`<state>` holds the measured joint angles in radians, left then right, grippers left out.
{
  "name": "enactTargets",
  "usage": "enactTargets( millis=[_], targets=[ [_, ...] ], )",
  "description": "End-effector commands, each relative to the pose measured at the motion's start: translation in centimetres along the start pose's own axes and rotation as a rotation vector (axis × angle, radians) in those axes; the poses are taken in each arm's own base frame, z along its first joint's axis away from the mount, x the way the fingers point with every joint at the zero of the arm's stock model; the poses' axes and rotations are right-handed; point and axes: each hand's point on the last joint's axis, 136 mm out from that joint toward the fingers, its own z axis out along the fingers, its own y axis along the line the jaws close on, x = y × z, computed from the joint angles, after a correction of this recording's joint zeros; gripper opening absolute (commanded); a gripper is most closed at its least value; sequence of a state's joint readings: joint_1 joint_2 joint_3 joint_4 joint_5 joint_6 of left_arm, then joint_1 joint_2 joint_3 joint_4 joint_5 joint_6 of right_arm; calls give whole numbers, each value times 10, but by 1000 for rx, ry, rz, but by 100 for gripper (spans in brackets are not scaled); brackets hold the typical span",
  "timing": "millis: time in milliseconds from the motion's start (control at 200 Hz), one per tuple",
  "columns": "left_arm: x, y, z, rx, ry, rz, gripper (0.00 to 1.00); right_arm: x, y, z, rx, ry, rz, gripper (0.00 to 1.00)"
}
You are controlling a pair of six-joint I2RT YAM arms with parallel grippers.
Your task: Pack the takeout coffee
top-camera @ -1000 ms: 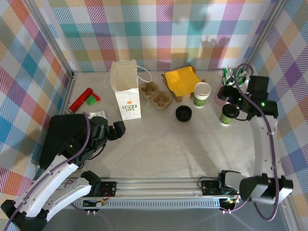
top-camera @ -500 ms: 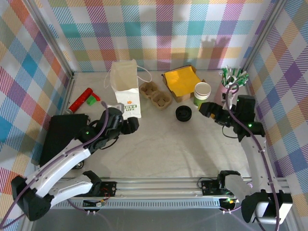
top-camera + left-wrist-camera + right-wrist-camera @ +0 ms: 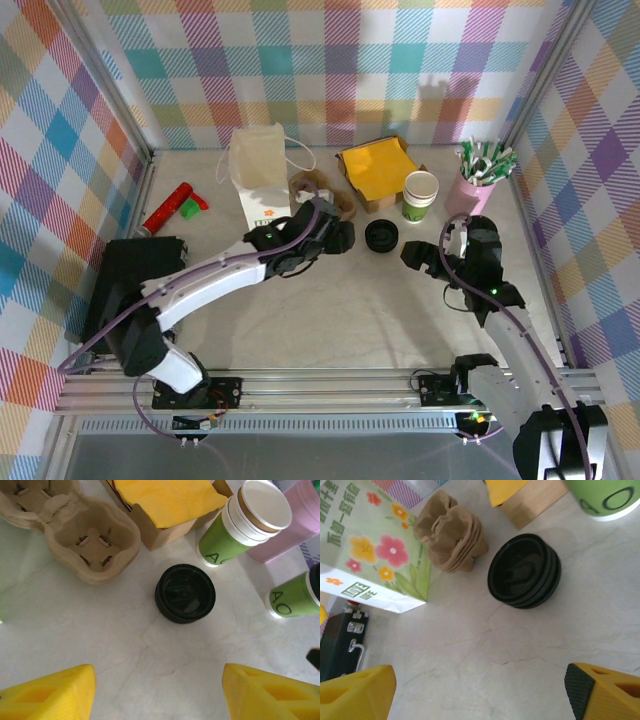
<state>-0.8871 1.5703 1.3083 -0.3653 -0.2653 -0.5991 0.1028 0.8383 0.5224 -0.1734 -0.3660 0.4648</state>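
White-and-green paper cups (image 3: 421, 196) stand stacked at the back, beside a short stack of black round lids (image 3: 382, 236). My left gripper (image 3: 338, 238) hovers just left of the lids, open, its yellow fingers (image 3: 50, 695) wide apart over bare table, with the lids (image 3: 185, 593) ahead of them. A separate green-banded cup (image 3: 292, 596) with a dark top stands at that view's right edge. My right gripper (image 3: 415, 257) is just right of the lids, open and empty, with the lids (image 3: 525, 570) ahead of it.
A paper bag (image 3: 262, 175) stands at the back left, with a brown pulp cup carrier (image 3: 90, 542) beside it. A cardboard box with yellow napkins (image 3: 375, 172) and a pink cup of sticks (image 3: 480, 175) are at the back. A black box (image 3: 130, 290) lies left.
Both arms have swung in toward the lids: the left from the near left, the right from the back right by the pink cup. The left jaws have narrowed a little.
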Motion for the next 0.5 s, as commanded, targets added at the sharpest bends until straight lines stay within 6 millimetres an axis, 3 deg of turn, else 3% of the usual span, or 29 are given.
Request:
enactTargets(
  millis=[0,275,495],
  targets=[
    [-20,-9,19,-32,-80,-62,67,-11,-2,-1,13,-87,-26,88],
    [-31,-11,80,-196,-104,-41,66,1,-10,3,49,-78,-26,87],
    [-37,25,105,-408,-142,-50,65,5,-16,10,71,-48,-20,87]
  ],
)
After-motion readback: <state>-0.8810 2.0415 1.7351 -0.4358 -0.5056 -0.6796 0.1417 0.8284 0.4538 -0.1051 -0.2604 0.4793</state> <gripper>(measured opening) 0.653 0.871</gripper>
